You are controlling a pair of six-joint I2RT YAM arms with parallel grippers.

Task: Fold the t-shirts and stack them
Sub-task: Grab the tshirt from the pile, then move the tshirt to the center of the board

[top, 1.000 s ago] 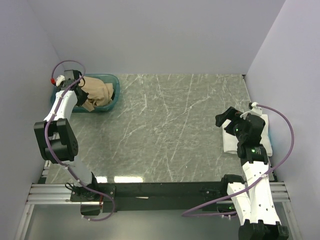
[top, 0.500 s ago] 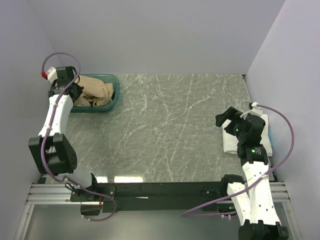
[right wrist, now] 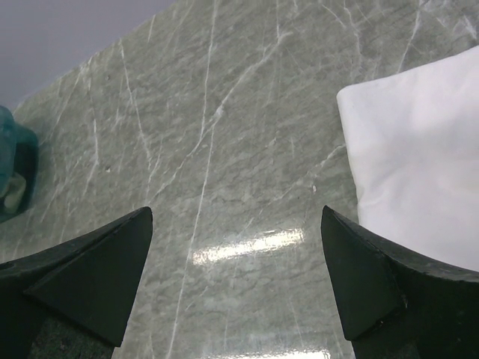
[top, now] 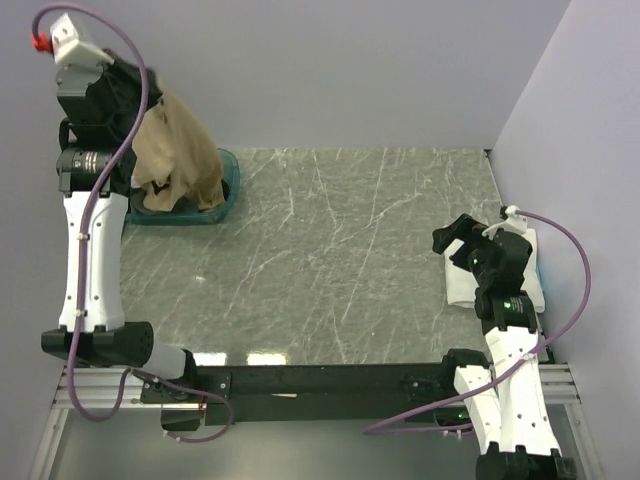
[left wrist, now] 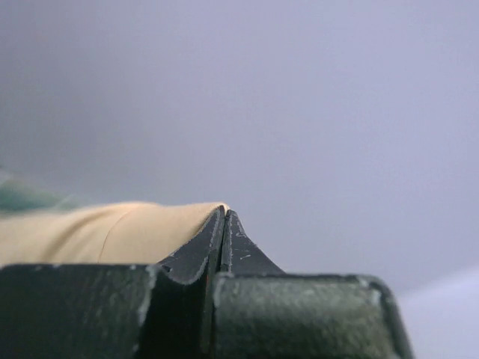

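Left claw (left wrist: 223, 224) clenched on the tan t-shirt (top: 178, 160), upper left; I'd raise it clear of the tub (top: 230, 188) before swinging centre. Right claw (right wrist: 236, 217) released.

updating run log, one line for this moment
left claw: shut on tan t-shirt, hanging over teal tub | right claw: open, beside white t-shirt

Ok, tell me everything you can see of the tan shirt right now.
The tan t-shirt is plain, soft, matte cloth, bunched and creased, not folded. It hangs in a long drape from the left gripper, whose jaws are pinched shut on a fold at its upper edge, high up at the far left of the scene. Its lower end bunches over the teal tub; whether it touches the tub's inside I cannot tell. No sleeves or collar can be made out. Nothing else touches it.
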